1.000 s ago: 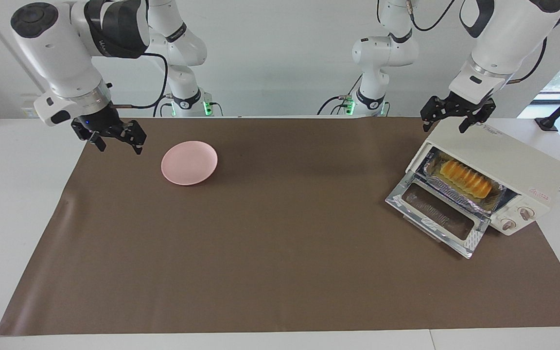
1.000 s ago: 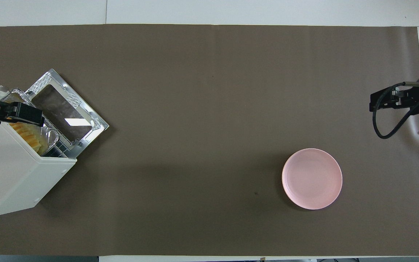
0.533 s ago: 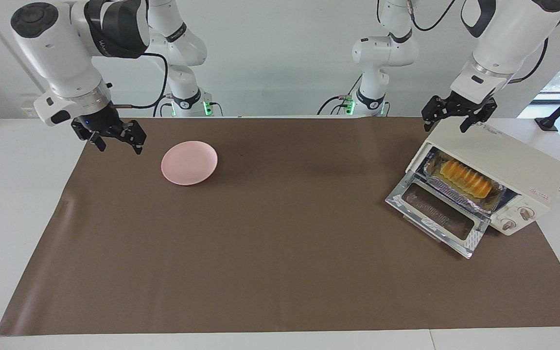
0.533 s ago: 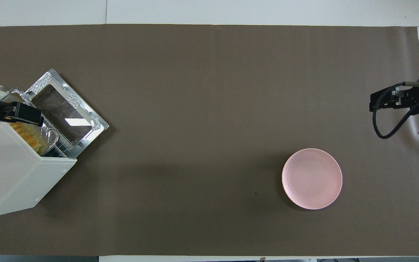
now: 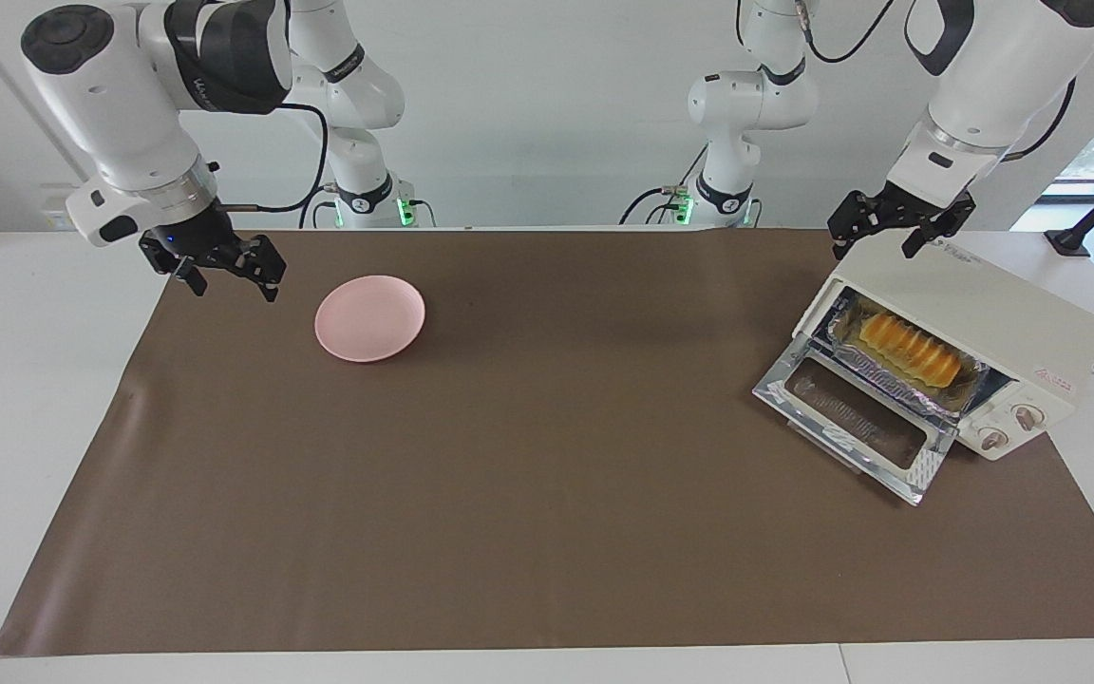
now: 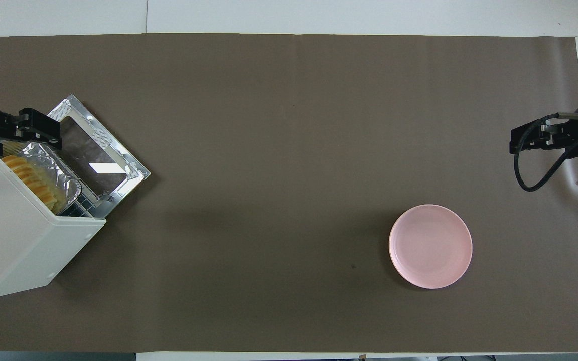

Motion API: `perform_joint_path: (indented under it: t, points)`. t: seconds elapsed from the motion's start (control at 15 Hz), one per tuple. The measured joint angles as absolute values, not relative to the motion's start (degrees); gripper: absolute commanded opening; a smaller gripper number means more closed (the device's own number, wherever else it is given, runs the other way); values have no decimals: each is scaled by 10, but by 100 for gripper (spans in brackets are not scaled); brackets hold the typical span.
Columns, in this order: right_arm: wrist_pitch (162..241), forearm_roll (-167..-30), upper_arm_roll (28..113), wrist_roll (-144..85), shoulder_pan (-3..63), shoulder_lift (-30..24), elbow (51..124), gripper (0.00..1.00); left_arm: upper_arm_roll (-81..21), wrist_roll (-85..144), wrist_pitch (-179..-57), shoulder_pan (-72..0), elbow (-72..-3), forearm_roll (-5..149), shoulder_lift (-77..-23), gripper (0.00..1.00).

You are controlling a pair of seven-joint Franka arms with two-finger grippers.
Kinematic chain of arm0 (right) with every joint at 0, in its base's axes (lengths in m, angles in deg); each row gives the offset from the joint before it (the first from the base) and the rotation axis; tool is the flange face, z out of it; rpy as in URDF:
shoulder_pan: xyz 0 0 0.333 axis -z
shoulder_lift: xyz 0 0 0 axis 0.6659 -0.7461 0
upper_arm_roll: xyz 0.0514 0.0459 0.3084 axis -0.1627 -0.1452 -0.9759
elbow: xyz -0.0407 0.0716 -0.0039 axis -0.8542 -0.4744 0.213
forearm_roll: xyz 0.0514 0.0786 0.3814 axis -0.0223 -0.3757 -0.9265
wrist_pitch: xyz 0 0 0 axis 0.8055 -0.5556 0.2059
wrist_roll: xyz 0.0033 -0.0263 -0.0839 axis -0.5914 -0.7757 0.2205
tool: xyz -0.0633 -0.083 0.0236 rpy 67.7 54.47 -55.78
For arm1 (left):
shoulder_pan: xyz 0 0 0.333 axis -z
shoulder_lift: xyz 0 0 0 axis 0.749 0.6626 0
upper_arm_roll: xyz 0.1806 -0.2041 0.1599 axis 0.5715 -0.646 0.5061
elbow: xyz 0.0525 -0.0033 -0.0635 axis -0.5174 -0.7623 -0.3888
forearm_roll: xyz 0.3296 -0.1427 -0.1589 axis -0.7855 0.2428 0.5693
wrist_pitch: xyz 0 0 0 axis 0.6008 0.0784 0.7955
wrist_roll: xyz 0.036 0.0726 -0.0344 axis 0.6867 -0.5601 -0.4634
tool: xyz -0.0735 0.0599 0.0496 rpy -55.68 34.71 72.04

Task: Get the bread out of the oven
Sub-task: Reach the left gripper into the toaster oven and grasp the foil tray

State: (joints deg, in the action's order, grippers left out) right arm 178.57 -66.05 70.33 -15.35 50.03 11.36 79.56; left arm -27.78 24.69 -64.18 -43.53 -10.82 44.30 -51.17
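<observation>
The oven (image 5: 970, 332) sits at the left arm's end of the surface (image 5: 547, 494), at about three o'clock in the facing view and nine o'clock in the overhead view. Its drop door (image 5: 856, 423) is folded down flat onto the brown mat (image 5: 509, 456), the glass pane facing up. Inside the open mouth, the bread (image 5: 908, 347) lies lengthwise in a crinkled foil tray (image 5: 875, 372) on the rack, its ridged golden top plainly visible; nothing touches it. From overhead only a strip of the loaf (image 6: 30, 180) shows under the oven's top edge, with foil spreading out in front of it.

The left hand (image 5: 898, 233) hangs over the oven's top corner nearest the robots, at roughly two o'clock in the facing view. Its fingers stand apart and grip nothing, and it is clear of the bread.

The right hand (image 5: 224, 271) waits at about ten o'clock in the facing view, over the mat's edge at the right arm's end. Its fingers are spread too, and it carries nothing.

A round pink plate (image 5: 369, 317) rests bare on the mat beside the right hand, toward the middle of the surface, well apart from the oven. In the overhead view it lies at about four o'clock (image 6: 430, 245).
</observation>
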Motion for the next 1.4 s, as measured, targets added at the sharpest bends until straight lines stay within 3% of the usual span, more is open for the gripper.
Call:
perform_joint_path:
  t: [0.27,0.47,1.13,1.4]
  points:
    - [1786,-661,703,-153,500,114,796,100,-280,372,-655,-416,-70,361,-428,100]
    - [1786,-660,703,-153,500,114,796,100,-279,492,-723,-413,-92,329,-397,100]
    - [1786,-661,703,-153,500,114,796,100,-262,670,-886,-440,-302,290,-433,100]
    - [1786,-661,703,-153,500,114,796,100,-262,677,-919,-445,-334,290,-447,100]
